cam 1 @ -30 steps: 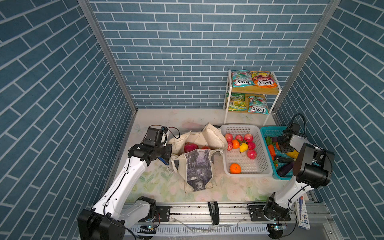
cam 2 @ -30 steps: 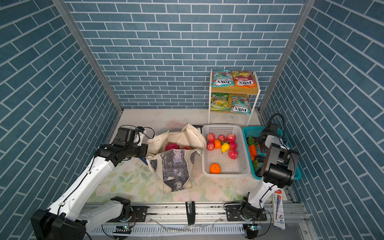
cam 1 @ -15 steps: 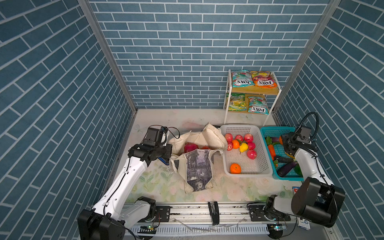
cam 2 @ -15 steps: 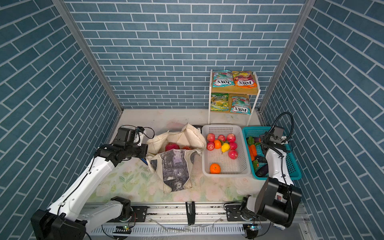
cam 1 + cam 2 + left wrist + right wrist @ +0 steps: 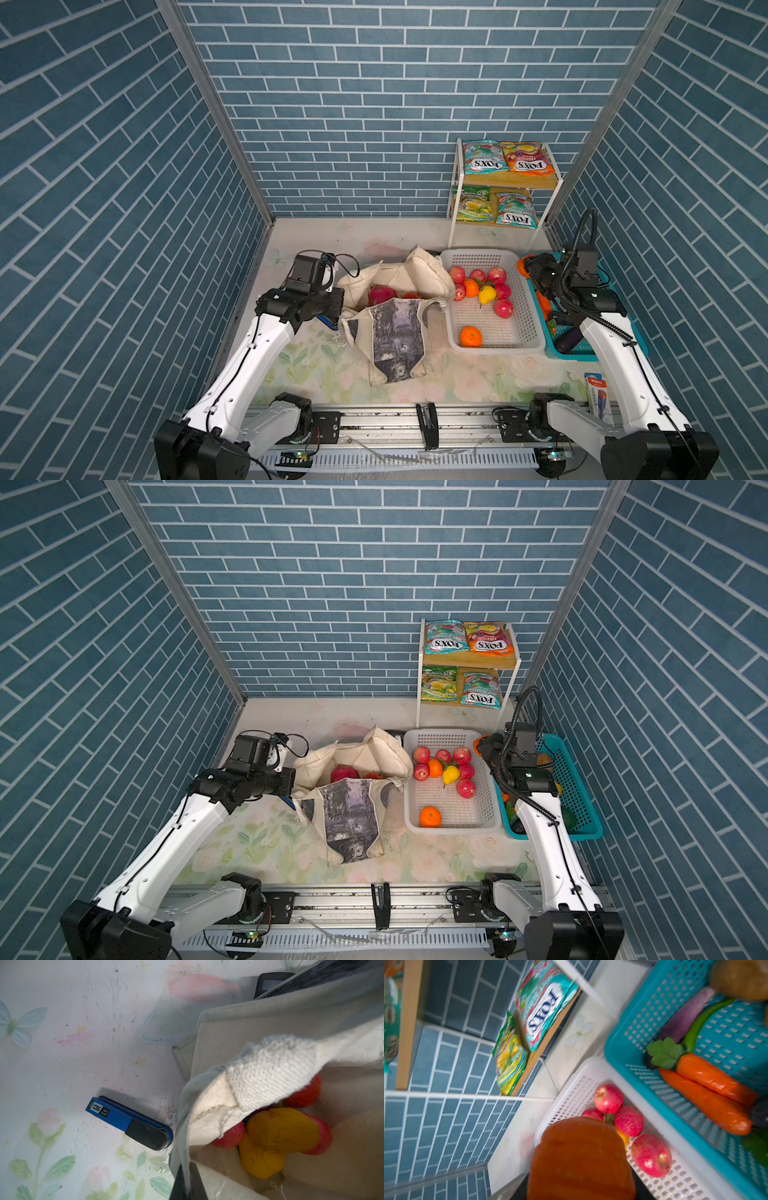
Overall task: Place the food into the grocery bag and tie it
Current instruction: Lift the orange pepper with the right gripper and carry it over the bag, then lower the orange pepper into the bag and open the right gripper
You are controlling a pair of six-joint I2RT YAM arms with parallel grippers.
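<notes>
Pumpkin in the right gripper, bag rim pinched by the left

The right gripper (image 5: 531, 271) stands about half open, clasped around an orange pumpkin (image 5: 581, 1159) above the corner where the white basket (image 5: 490, 328) meets the teal basket (image 5: 726, 1028). The left gripper (image 5: 188, 1182) is closed tight on the rim of the grocery bag (image 5: 397, 332), which sits on the table (image 5: 316, 365) with fruit (image 5: 282, 1132) inside. The pumpkin looks smooth, rounded and probably light, so a hold across its widest ribs seems safest. The bag is limp cloth and would likely sag unless held by its rim
</notes>
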